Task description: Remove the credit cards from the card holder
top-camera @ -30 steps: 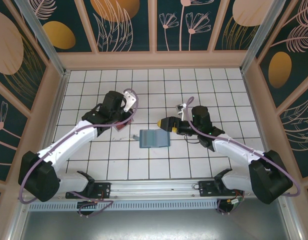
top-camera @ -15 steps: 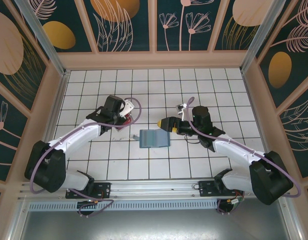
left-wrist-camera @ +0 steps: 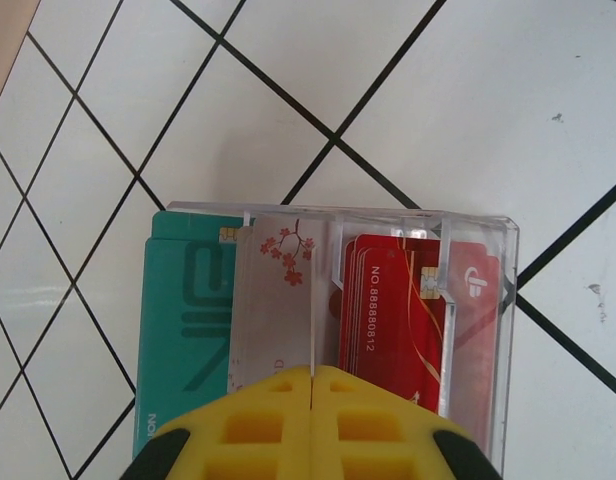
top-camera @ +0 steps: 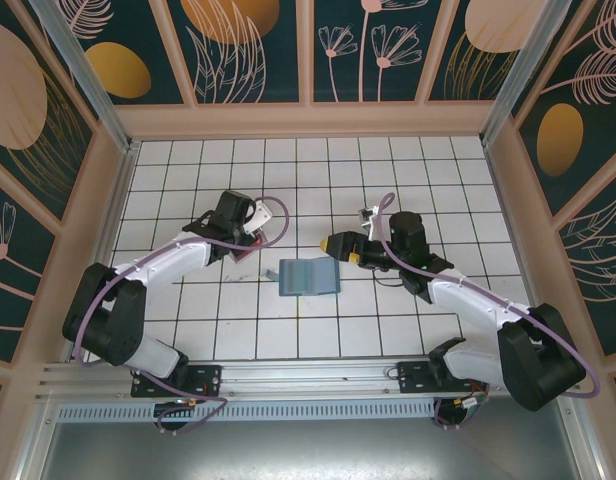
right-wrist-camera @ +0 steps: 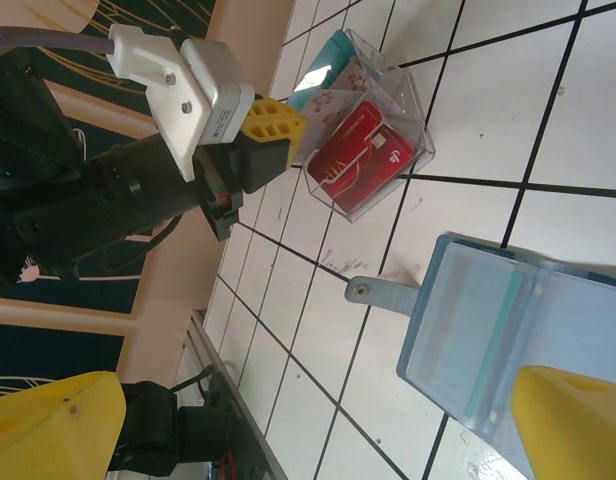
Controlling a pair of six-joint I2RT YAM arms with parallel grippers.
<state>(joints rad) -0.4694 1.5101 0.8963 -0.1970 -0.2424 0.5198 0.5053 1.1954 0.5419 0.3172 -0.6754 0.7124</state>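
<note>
Cards [left-wrist-camera: 388, 310] glossy, rectangular, in clear box [left-wrist-camera: 475, 228]; left gripper [left-wrist-camera: 313, 375] together, right gripper [top-camera: 331, 245] apart

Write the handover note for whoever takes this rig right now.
Left end effector: shut, at the clear tray; I cannot tell whether it pinches a card.
Right end effector: open, holding nothing, beside the card holder.
Things: the card holder lies open on the tiles. The credit cards, red, teal and one pale, sit in the tray.
Done: several cards are out of the holder.
Left: check the holder's pockets. A teal strip shows inside; I cannot tell whether it is a card.
</note>
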